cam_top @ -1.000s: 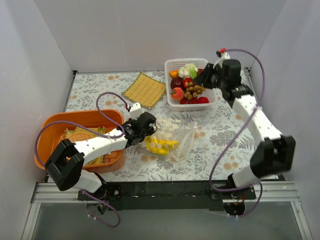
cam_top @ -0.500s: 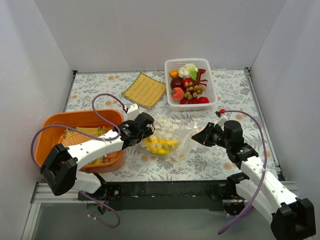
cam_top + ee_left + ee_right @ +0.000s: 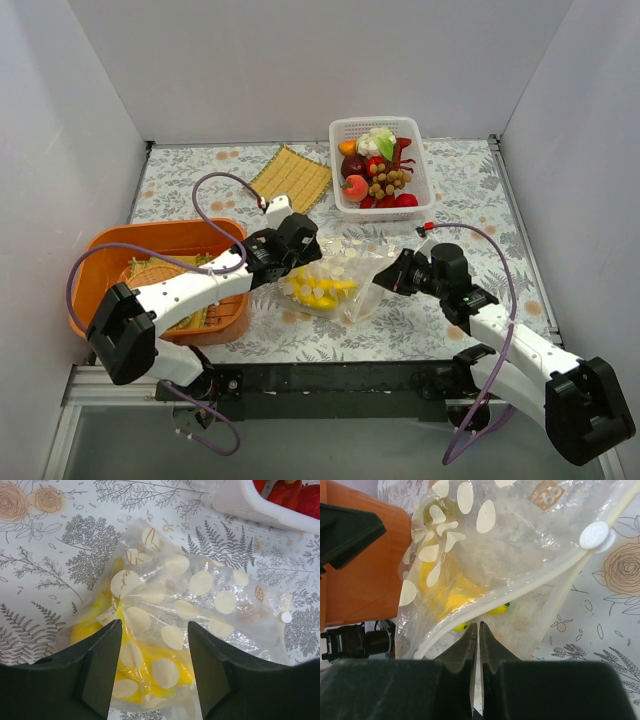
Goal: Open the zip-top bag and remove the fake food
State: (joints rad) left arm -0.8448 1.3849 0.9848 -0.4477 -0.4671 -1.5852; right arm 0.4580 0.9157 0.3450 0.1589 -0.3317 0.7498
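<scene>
The zip-top bag (image 3: pixel 350 272) lies crumpled mid-table, clear with white dots, its mouth partly parted toward the right. A yellow banana bunch (image 3: pixel 320 292) sits inside it (image 3: pixel 447 597). My left gripper (image 3: pixel 296 262) hovers open over the bag's left end, its fingers straddling the banana (image 3: pixel 95 625) without touching. My right gripper (image 3: pixel 393 272) is shut at the bag's mouth, tips (image 3: pixel 480 625) just under the upper zip strip (image 3: pixel 530 582); I see nothing pinched between them. More fake food, grapes (image 3: pixel 388 181), leafy vegetable (image 3: pixel 379 141) and a red-orange fruit (image 3: pixel 354 186), lies in the basket.
A white slotted basket (image 3: pixel 338 205) stands at the back behind the bag. An orange tub (image 3: pixel 100 258) sits at the left under my left arm. A yellow woven mat (image 3: pixel 290 178) lies at the back. White walls close three sides.
My right arm swung from the basket down to the bag's right edge and its jaws closed. My left gripper opened wider and shifted slightly back over the bag.
</scene>
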